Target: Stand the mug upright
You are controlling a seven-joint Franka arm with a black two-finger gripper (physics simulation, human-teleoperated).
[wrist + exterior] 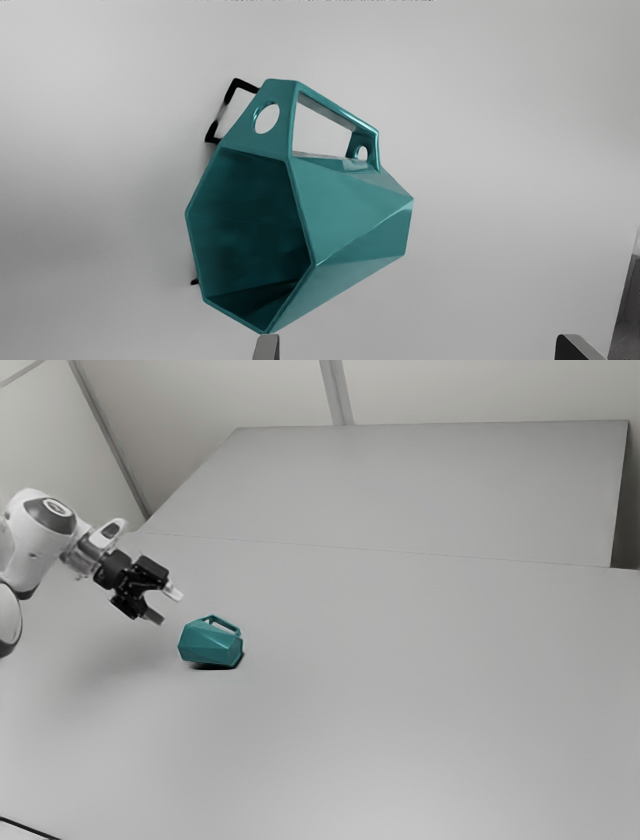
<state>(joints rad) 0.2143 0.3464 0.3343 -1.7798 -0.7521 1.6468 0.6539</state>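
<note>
Exterior view shows me the robot arm (32,545), which comes in from the exterior view's left, over the desk (400,720). At its end, the black gripper (164,606) is held up near the teal mug (210,644), with a gap between them. The mug is lying on its side on the desk, well apart from the far edge and closer to the exterior view's left than to its right. It is not upright. Its handle (338,108) points up and away from the desk surface, at a slant.

From the wrist view, I can look directly inside the mouth (250,230) of the mug, which is wider than its base. The jaws are released — they stand wide apart and have nothing grasped. One of them is just beside the rim of the mouth; if it touches there, from the wrist view alone I cannot tell. A dark shadow (229,95) is seen on the desk, beside the handle.
</note>
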